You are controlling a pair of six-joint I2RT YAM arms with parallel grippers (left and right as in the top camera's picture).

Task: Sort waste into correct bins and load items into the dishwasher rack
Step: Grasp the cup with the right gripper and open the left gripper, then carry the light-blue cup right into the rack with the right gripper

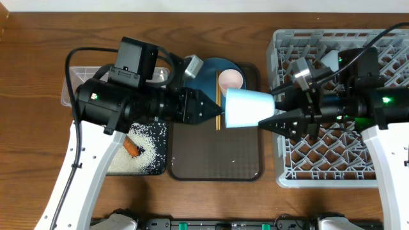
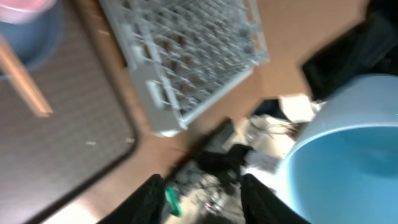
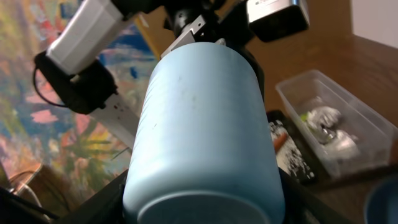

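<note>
Okay, right gripper [image 1: 277, 111] is clamping the narrow base end of the light-blue plastic cup [image 1: 246, 107], holding it on its side above the right part of the large dark brown serving tray [image 1: 217, 160], just left of the big square grey plastic pegged rack [image 1: 319, 166]. Left gripper [image 1: 216, 110] is sitting at the cup's mouth, fingers [image 2: 152, 196] spread apart, gripping nothing. Round dark-blue plate [image 1: 206, 71], pinkish-white cup [image 1: 231, 79] and wooden chopsticks [image 1: 218, 96] are lying at the tray's far end. Shallow black tray [image 1: 161, 126] at near left is holding white rice and the orange carrot [image 1: 132, 148].
</note>
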